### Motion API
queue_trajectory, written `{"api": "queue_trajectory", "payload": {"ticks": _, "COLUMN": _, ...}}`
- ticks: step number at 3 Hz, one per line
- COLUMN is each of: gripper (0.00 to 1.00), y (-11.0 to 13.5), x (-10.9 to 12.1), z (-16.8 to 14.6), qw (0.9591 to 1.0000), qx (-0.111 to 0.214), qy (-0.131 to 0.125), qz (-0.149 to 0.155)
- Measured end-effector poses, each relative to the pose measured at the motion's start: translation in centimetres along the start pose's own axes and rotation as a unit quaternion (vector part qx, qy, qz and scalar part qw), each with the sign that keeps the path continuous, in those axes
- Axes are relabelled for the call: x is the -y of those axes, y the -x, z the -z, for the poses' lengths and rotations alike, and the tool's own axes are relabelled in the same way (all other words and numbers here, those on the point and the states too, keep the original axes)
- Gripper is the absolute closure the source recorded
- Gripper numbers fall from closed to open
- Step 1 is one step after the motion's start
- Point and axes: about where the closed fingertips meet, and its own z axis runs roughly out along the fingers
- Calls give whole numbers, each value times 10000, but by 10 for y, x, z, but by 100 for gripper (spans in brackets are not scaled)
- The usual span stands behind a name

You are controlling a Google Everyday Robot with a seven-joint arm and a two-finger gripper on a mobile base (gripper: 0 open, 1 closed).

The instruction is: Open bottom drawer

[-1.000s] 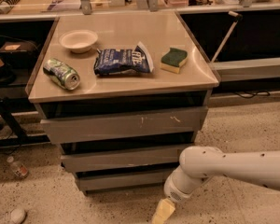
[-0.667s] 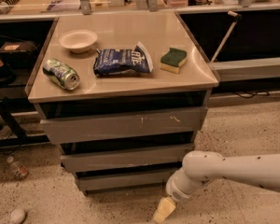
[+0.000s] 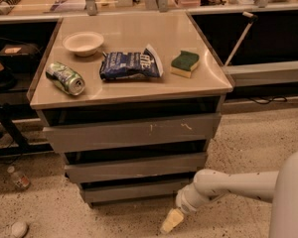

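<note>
The bottom drawer [image 3: 134, 191] is the lowest and narrowest of three grey fronts under the tan cabinet top. It looks closed, with a dark gap above it. My white arm reaches in from the lower right. My gripper [image 3: 172, 220] hangs near the floor, just below and right of the bottom drawer's front, apart from it. Only a pale yellowish fingertip shows.
On the cabinet top [image 3: 139, 90] lie a white bowl [image 3: 83, 42], a green can [image 3: 65, 78] on its side, a blue chip bag [image 3: 131, 65] and a green-yellow sponge [image 3: 184, 63]. The top drawer [image 3: 134, 131] has white scratches. A bottle [image 3: 19, 178] lies on the speckled floor at left.
The arm has moved down. The drawers have not moved.
</note>
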Motion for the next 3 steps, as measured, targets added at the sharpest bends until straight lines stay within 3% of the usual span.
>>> {"api": "queue_trajectory", "payload": {"ticks": 2, "gripper": 0, "y": -1, "x": 2, "z": -12, "qw": 10000, "qx": 75, "qy": 27, "qz": -36}}
{"api": "queue_trajectory", "payload": {"ticks": 3, "gripper": 0, "y": -5, "x": 20, "z": -40, "qw": 9994, "qx": 291, "qy": -134, "qz": -126}}
